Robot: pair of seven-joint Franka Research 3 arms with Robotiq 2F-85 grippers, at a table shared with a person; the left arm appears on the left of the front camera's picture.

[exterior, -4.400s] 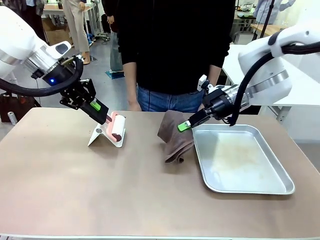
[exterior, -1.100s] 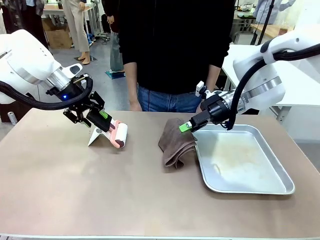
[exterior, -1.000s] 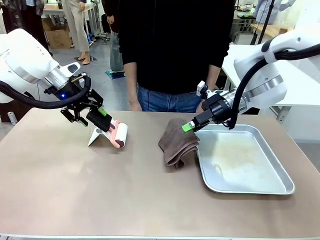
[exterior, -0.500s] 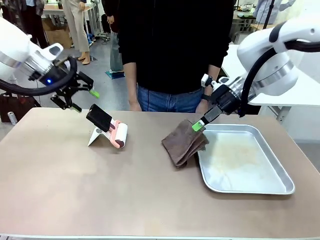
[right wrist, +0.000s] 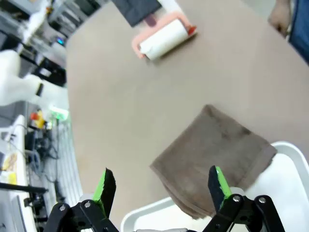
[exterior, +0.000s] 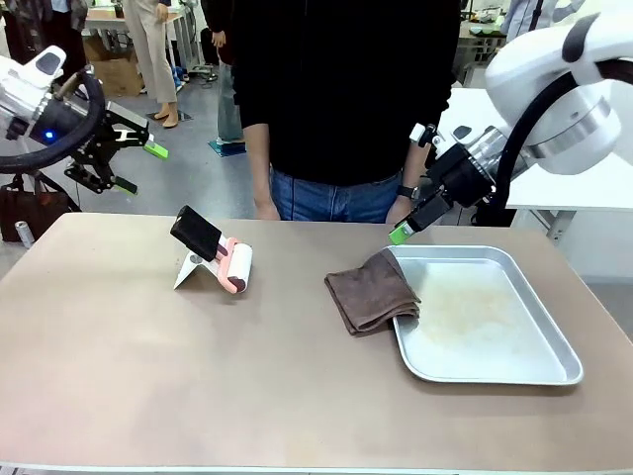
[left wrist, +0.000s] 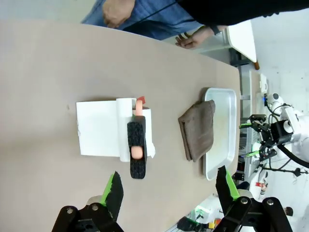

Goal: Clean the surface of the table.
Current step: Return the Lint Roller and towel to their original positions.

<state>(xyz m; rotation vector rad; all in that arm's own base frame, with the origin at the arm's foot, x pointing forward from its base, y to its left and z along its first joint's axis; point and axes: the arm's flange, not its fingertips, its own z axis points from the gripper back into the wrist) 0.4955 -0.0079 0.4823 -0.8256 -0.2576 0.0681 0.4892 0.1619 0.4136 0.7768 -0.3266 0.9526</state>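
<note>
Right now both my left gripper (exterior: 132, 165) and right gripper (exterior: 413, 220) hang apart and empty. Table (exterior: 297, 396) looks stiff and smooth — nothing to grasp; the soft cloth (exterior: 373, 293) I'd pinch at its folded edge.

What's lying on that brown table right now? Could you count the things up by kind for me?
Lint roller: 1
White stand under the roller: 1
Brown cloth, partly over the tray's edge: 1
Metal tray: 1
Total: 4 things on the table
</note>
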